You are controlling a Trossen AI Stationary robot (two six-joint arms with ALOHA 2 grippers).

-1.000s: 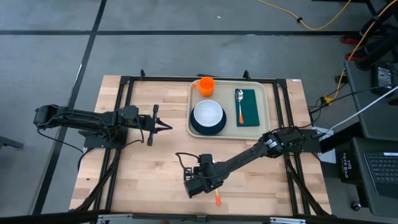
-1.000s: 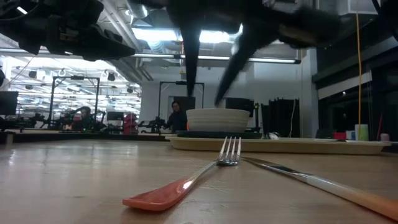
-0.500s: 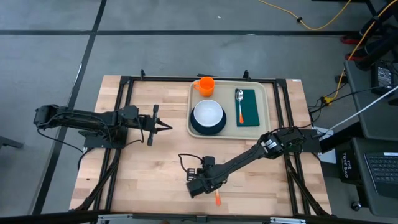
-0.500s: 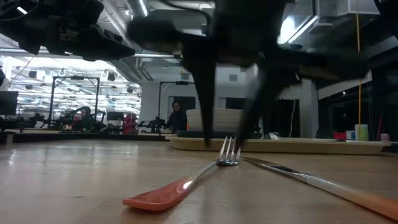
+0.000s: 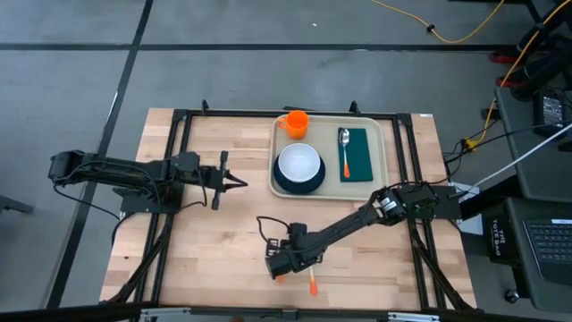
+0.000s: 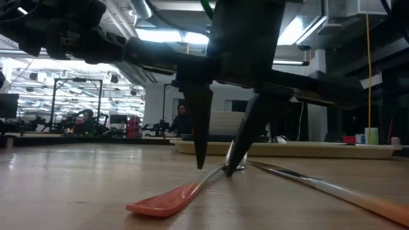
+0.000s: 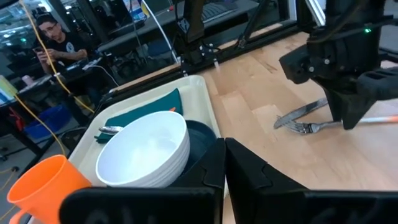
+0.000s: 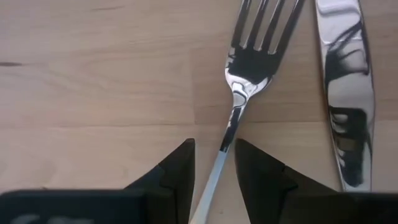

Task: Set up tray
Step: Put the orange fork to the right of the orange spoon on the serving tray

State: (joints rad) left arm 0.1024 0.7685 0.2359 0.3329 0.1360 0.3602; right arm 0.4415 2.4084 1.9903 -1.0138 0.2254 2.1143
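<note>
Steel fork (image 8: 239, 93) lay on the table (image 5: 214, 241) between the right gripper's (image 8: 214, 171) open jaws; left gripper (image 5: 239, 184) idled closed.

Grey floor (image 5: 268, 80) around the wooden tabletop (image 5: 223, 241), crossed by dark tape lines (image 5: 134, 49). Yellow cable (image 5: 465, 31) at 1 o'clock; laptop (image 5: 545, 241) on a dark stand at 4 o'clock. Low view: open workshop, bright ceiling lights (image 6: 160, 35), dark metal frames (image 6: 169, 102), a seated person (image 6: 181, 120) far behind.
</note>
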